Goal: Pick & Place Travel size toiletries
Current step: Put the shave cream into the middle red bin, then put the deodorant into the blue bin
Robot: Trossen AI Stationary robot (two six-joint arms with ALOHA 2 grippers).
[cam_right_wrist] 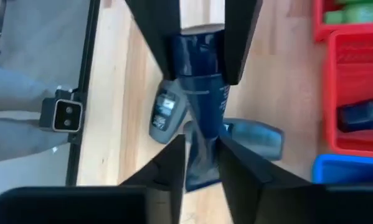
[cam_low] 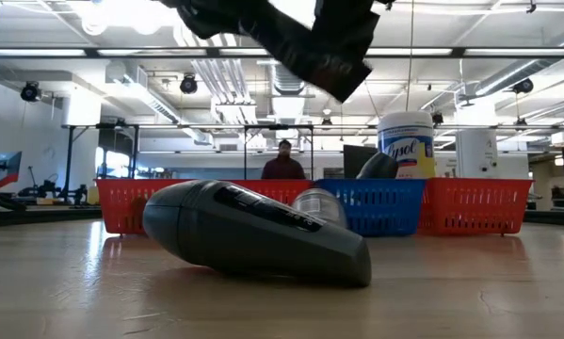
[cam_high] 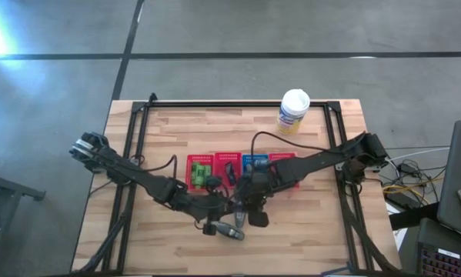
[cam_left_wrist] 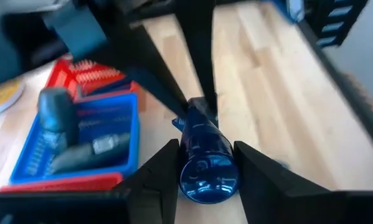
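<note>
Dark blue tube (cam_right_wrist: 202, 93) sits clamped at both ends, between left gripper (cam_left_wrist: 205, 165) jaws and right gripper (cam_right_wrist: 202, 158) jaws; release one gripper before moving toward the baskets (cam_high: 242, 165).

Both arms are dark, near-black, built of slim jointed links with bulkier housings at the joints. The left arm (cam_high: 130, 171) ends at its outer base in a grey, metallic-looking block; black cables loop along both arms. The right arm (cam_high: 326, 158) has a boxy black base. Each hand carries two flat, matte black, tapering fingers (cam_left_wrist: 159, 174), wedge-shaped at the tips (cam_right_wrist: 236, 168).
</note>
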